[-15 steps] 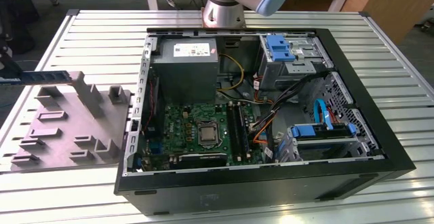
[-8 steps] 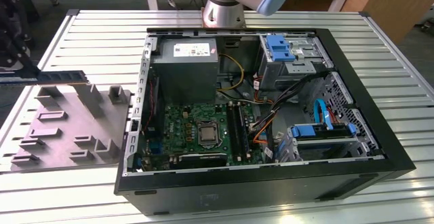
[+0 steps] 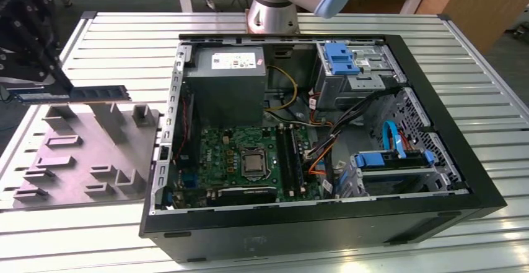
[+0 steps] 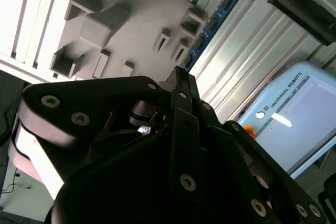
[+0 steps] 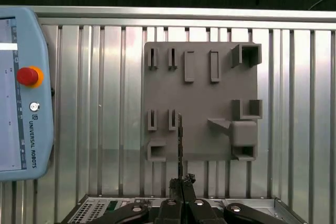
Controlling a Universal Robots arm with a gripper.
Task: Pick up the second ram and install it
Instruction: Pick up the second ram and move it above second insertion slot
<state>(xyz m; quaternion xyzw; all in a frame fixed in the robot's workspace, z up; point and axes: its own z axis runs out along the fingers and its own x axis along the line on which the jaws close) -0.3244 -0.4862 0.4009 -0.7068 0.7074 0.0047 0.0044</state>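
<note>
The second ram is a thin blue stick with dark chips, held level just above the grey holder plate at the exterior view's left. My gripper is shut on it near the middle. In the second wrist view the ram runs away from the fingertips over the plate. In the first wrist view the ram shows edge-on, rising from my gripper in front of the plate. The long black motherboard slots lie inside the open computer case.
The open case takes up the middle and the exterior view's right of the slatted metal table. It holds a power supply, drive cages and loose cables. A teach pendant lies on the table beside the holder plate. The arm's base stands behind the case.
</note>
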